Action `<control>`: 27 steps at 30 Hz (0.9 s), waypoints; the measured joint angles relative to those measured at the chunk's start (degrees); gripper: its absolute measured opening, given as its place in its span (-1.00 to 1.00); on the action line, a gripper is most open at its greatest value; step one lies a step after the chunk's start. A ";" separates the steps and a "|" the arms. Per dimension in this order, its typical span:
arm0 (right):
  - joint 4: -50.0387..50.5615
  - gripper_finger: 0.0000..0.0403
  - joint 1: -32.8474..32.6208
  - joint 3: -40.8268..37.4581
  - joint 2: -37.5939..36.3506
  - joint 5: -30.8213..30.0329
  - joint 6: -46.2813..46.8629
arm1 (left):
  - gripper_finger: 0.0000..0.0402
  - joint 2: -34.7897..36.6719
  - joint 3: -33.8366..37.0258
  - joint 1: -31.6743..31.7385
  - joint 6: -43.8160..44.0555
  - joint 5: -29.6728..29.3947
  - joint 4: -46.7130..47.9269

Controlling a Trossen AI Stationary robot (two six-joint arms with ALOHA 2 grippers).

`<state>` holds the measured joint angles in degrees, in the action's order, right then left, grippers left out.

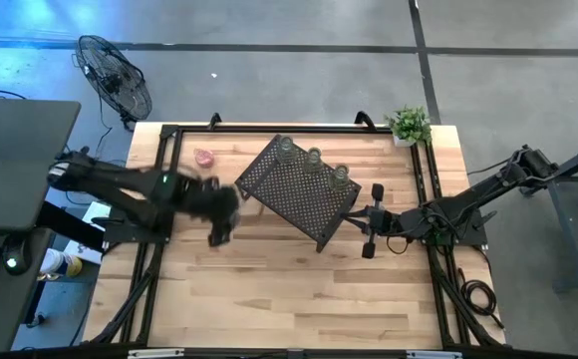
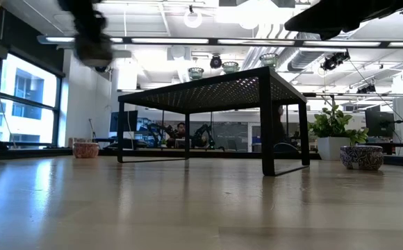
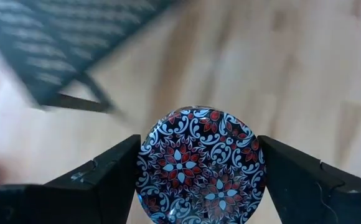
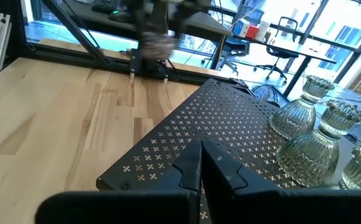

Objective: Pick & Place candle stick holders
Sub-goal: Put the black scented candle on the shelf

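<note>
My left gripper [image 1: 218, 231] is shut on a round candle stick holder [image 3: 199, 165] with a dark red, blue and white flower pattern. It is high above the table, left of the black perforated rack [image 1: 299, 189]; in the low view [image 2: 90, 38] it is blurred. Three clear ribbed glass holders [image 1: 313, 157] stand on the rack's far edge and show in the right wrist view [image 4: 305, 121]. A pink holder [image 1: 204, 158] stands on the table at the far left. My right gripper [image 4: 200, 163] is shut and empty, above the rack's right corner. My left gripper pinches the patterned holder between its two fingers, one on each opposite side of its round wall [image 3: 148, 163]. The holder's round patterned face is turned toward the wrist camera. It is lifted clear of the table.
A small potted plant [image 1: 409, 125] stands at the far right corner. A blue and white patterned cup [image 2: 361, 157] stands on the table at the right in the low view. Bare wood lies in front of the rack toward the near edge [image 1: 299, 299].
</note>
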<state>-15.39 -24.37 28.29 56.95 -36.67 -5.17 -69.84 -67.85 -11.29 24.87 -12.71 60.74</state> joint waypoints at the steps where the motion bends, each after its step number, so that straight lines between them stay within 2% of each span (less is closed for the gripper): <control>1: -0.01 -0.99 0.01 0.00 0.00 0.00 0.00 | 0.42 -0.52 -1.45 2.85 -2.08 0.02 0.06; 6: -0.17 -1.00 0.01 0.00 0.00 0.02 0.00 | 0.42 -4.40 -8.82 15.00 -11.27 2.66 -0.26; 11: -0.25 -0.99 0.00 0.00 0.00 0.05 -0.01 | 0.42 -10.41 -14.81 22.42 -15.90 4.09 1.35; 20: -0.23 -1.00 0.00 0.00 0.00 0.72 0.12 | 0.42 -18.50 -20.55 30.53 -19.12 7.72 2.44; 23: -0.23 -0.99 0.01 0.00 0.00 0.86 0.09 | 0.42 -19.90 -20.87 31.92 -19.24 7.97 1.50; 27: -0.23 -1.00 0.00 0.00 0.00 1.01 0.00 | 0.42 -21.53 -20.85 32.37 -18.95 11.82 -0.19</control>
<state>-15.62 -24.37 28.29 56.95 -35.66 -5.17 -91.37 -88.71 21.08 5.92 -0.89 60.55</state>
